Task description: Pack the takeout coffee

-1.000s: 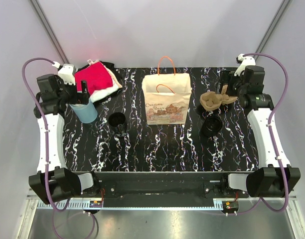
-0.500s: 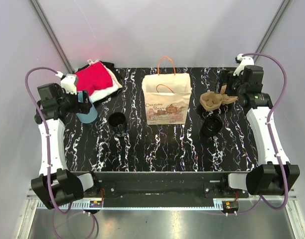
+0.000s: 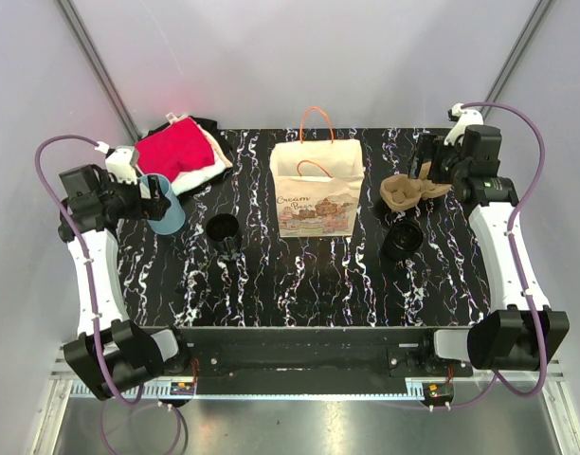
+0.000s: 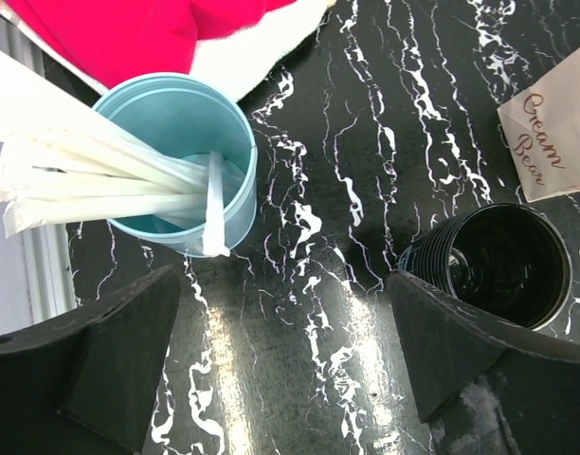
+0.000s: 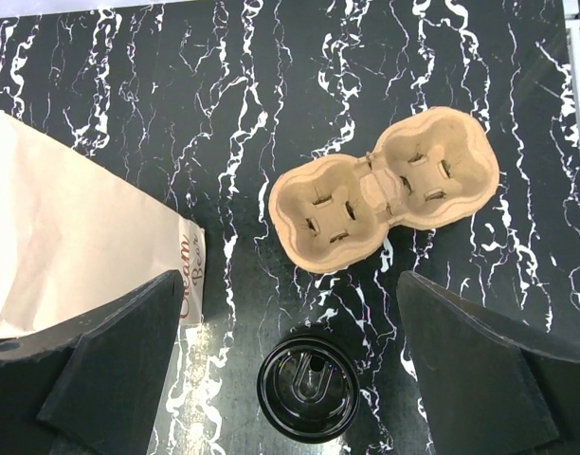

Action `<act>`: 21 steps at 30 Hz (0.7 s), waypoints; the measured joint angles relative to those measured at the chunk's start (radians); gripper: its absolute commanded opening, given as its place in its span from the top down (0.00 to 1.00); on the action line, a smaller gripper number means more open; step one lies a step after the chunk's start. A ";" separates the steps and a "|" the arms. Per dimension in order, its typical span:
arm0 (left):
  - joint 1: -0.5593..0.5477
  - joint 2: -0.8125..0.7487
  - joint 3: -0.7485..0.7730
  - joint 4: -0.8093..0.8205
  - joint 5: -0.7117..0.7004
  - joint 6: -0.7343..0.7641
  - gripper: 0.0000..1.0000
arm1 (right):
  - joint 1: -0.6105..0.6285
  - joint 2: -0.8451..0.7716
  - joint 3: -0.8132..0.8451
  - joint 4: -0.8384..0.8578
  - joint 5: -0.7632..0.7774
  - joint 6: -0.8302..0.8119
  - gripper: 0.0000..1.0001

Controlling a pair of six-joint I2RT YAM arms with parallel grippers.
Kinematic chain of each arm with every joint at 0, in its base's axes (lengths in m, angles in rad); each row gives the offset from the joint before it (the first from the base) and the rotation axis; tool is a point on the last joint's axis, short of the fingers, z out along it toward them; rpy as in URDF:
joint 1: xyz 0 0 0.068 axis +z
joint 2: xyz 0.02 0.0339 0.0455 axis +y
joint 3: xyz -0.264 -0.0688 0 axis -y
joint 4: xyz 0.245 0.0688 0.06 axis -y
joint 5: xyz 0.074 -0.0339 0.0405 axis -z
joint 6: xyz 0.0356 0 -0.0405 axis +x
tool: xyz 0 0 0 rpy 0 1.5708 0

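A paper bag (image 3: 314,194) with orange handles stands open at the table's middle back. A black cup (image 3: 222,227) stands to its left and shows in the left wrist view (image 4: 498,265). A cardboard two-cup carrier (image 3: 408,191) lies to the bag's right, with a black lid (image 3: 402,239) in front of it. My left gripper (image 3: 143,197) is open and empty (image 4: 285,360), just short of a blue cup of wrapped straws (image 4: 176,161). My right gripper (image 3: 432,175) is open and empty (image 5: 295,365), high above the carrier (image 5: 385,194) and the lid (image 5: 307,387).
A pile of red and white cloths (image 3: 181,152) lies at the back left corner, behind the blue cup (image 3: 164,204). The bag's corner shows in the left wrist view (image 4: 555,142), and its side in the right wrist view (image 5: 72,246).
My left arm has come down a little, near the blue cup, which stays on the table. The right arm has not moved.
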 measured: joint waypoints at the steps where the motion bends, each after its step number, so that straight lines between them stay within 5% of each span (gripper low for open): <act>1: 0.001 0.001 0.000 0.000 0.006 0.000 0.08 | -0.002 0.001 -0.002 0.000 -0.003 0.001 0.00; 21: 0.019 0.134 0.017 -0.018 0.037 0.008 0.16 | -0.019 0.003 -0.016 0.003 -0.072 0.027 0.00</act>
